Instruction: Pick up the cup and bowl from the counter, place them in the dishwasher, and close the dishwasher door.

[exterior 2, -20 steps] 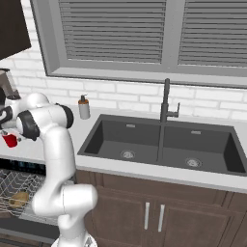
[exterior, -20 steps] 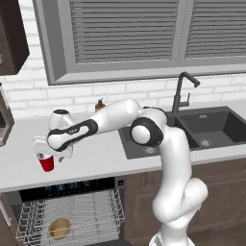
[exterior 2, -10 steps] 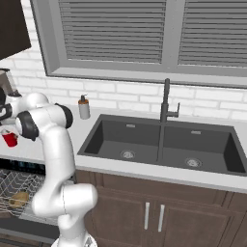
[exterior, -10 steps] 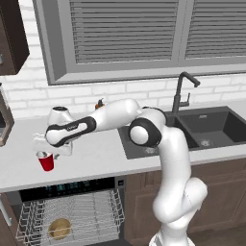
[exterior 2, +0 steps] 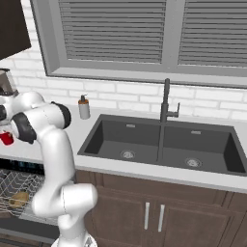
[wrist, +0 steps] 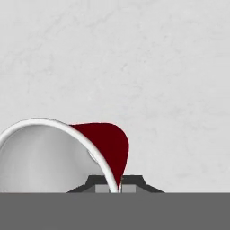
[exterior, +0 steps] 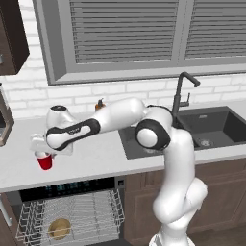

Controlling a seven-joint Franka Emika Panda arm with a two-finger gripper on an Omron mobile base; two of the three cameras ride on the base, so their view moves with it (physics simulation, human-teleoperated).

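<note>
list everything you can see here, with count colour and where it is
cup: 1, red with white inside, on the counter at the far left, its rim between the gripper's fingertips
bowl: 1, tan-brown, in the dishwasher rack
dishwasher: 1, black control strip, white wire rack pulled out, under the counter
counter: 1, light grey, running along the wall
sink: 1, dark grey, double basin, set in the counter
faucet: 1, dark, behind the sink
soap bottle: 1, grey with dark pump, on the counter by the wall
window: 1, grey frame and slats, above the sink
cabinets: brown, under the sink
gripper: 1, dark fingertips, shut on the cup's rim
</note>
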